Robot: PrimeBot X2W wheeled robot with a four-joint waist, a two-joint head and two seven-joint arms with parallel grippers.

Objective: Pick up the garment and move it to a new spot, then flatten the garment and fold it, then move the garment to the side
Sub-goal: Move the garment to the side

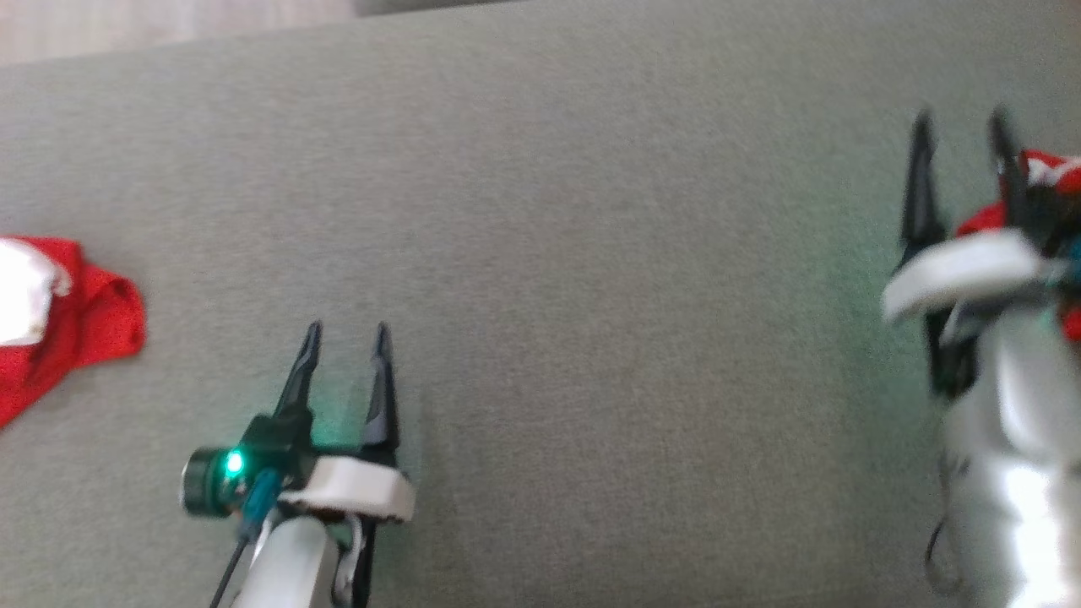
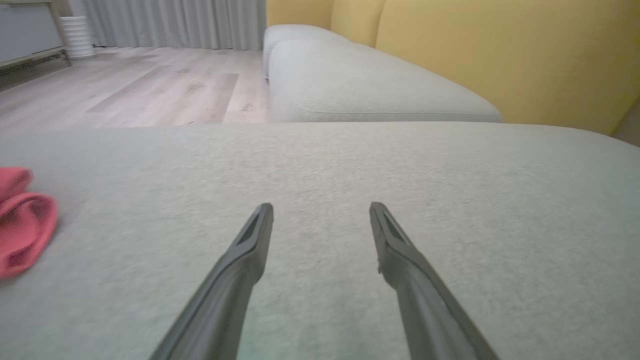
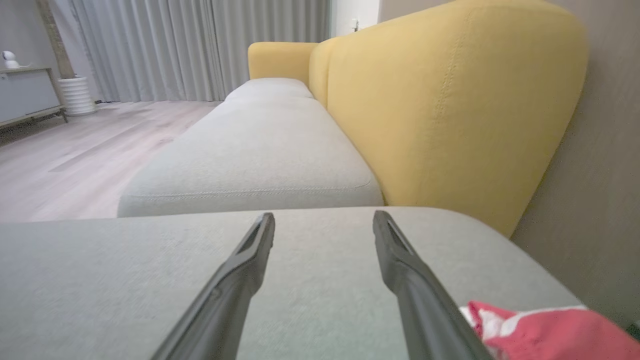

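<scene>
A grey sofa cushion [image 1: 591,253] with a yellow backrest [image 3: 450,100] beyond it carries the work. The right hand [image 1: 960,118] stands wide with nothing between its fingers at the cushion's right edge, just beside the red-and-white garment [image 1: 1047,169] lying there. The left hand [image 1: 348,328], equally wide and empty, hovers over the cushion's bare near left part. Another red-and-white cloth [image 1: 84,321] lies at the cushion's left edge. This reads as a set-down step. Next, the right hand must lift clear without snagging fabric.

White glossy forearms [image 1: 287,561], left tool [image 1: 348,326] and right tool [image 1: 960,116] with long dark tapered fingers [image 1: 301,378], green lamp [image 1: 234,463], black cable [image 1: 226,581]
</scene>
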